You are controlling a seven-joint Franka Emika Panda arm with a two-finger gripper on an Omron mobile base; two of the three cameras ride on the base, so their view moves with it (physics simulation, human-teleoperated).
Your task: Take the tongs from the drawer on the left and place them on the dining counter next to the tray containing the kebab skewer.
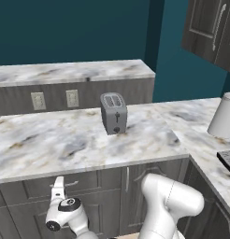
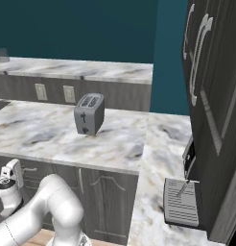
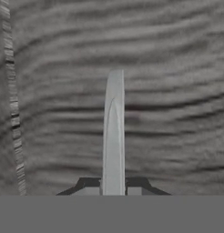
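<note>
The drawer (image 1: pixel 28 190) is a dark-grey wood-grain front just under the near marble counter, and it looks closed. My gripper (image 1: pixel 58 186) presses against that front at its silver bar handle (image 1: pixel 74 183). In the hand view the handle (image 3: pixel 114 132) runs straight up between my fingertips, and the gripper (image 3: pixel 114 187) is shut on it, with the drawer front (image 3: pixel 177 113) behind. From the right base view the gripper (image 2: pixel 14 174) sits low at the left. The dining counter (image 1: pixel 70 71) is the raised marble slab at the back. The tongs, tray and kebab skewer are out of view.
A grey toaster (image 1: pixel 113 113) stands on the near counter (image 1: pixel 51 140). A white cylinder (image 1: pixel 224 116) sits on the counter's right wing, near a dark appliance with a grille (image 2: pixel 181 202). Tall dark cabinets (image 2: pixel 211 96) rise on the right.
</note>
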